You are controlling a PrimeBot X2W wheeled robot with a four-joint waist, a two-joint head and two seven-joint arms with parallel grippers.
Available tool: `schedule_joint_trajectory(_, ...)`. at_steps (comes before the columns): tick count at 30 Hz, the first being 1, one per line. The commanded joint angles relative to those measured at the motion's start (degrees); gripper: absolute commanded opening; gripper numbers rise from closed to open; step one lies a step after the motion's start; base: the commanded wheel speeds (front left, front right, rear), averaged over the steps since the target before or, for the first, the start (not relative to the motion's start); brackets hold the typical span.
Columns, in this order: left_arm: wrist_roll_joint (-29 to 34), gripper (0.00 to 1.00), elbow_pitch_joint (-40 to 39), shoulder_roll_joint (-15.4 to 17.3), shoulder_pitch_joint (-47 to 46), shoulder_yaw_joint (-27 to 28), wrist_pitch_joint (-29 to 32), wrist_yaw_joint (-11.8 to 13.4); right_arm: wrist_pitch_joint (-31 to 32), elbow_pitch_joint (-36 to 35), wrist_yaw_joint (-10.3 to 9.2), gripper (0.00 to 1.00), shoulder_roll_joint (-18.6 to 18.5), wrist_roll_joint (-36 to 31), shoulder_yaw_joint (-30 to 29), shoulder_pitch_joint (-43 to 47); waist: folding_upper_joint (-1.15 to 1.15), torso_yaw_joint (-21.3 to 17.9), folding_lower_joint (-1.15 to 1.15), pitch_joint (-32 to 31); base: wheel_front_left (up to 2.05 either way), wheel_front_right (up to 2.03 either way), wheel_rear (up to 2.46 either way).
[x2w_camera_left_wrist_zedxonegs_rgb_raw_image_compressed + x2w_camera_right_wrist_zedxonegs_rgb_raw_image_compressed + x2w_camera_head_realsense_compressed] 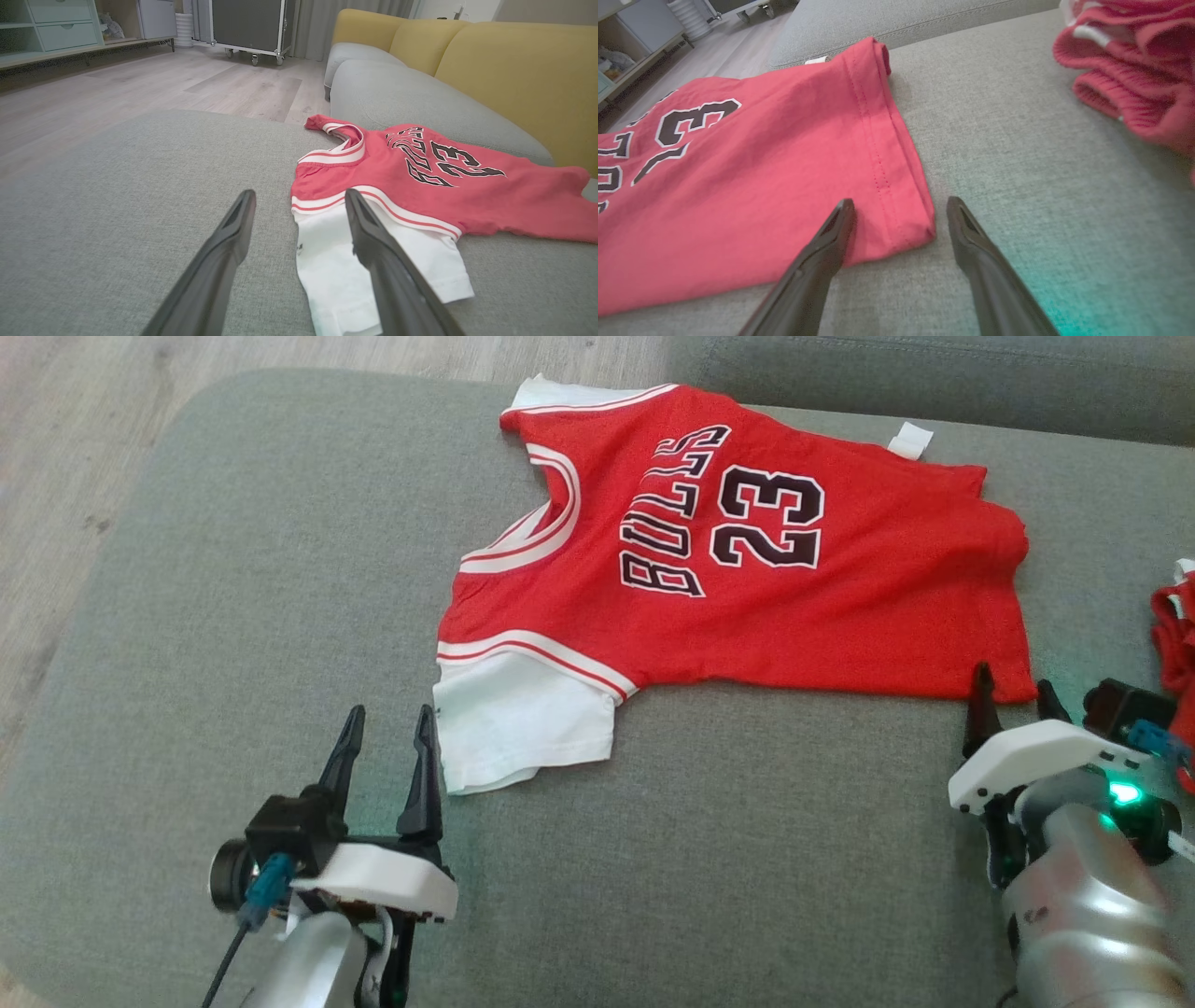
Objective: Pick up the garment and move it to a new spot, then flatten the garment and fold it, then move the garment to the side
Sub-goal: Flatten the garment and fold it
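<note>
Count: one red short-sleeved jersey with white sleeves (747, 607), two dark-fingered hands, one other bundle of red knitted cloth with white trim (1134, 60).

Location: the jersey lies spread, printed side up, on the grey fabric sofa seat (233, 616), collar to the left, hem to the right, black "BULLS 23" lettering at its middle. One small white tag (910, 439) shows at its far edge.

Left hand (390, 714): fingers spread apart, gripping nothing, just beside the near white sleeve. Right hand (1013, 677): fingers spread apart, gripping nothing, straddling the near right hem corner. Contact with the cloth cannot be determined for either hand.

Hidden or cut off: only a strip of the far sleeve shows. The red bundle is cut by the right picture edge; its type cannot be determined.

Surroundings: the bundle lies right of the jersey, apart from it. Yellow back cushions (514, 70) stand beyond the seat. Pale wooden floor (140, 88) lies to the left, with one wheeled grey case (247, 23) far off.
</note>
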Motion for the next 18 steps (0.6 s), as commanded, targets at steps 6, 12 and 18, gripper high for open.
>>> schedule_joint_trajectory(6,0.5,1.0,-0.2,0.2,-2.6,1.8,-0.7,-0.3,-1.4,3.8,-0.04,0.0,0.1,-1.1,0.9,-3.2,0.0,-0.4,0.0,-0.4,0.0,0.0,0.0)
schedule_joint_trajectory(12,-0.5,1.0,2.4,0.4,-2.0,2.1,0.9,0.2,-3.1,4.1,-0.04,0.0,0.1,0.3,1.4,-3.3,0.0,-2.3,0.0,-2.0,0.0,0.0,0.0)
schedule_joint_trajectory(18,-2.5,1.0,4.1,0.1,-1.9,1.6,4.2,-1.1,-3.3,0.5,-0.04,0.0,0.1,3.1,4.0,-1.5,0.0,-4.6,0.0,-2.6,0.0,0.0,0.0)
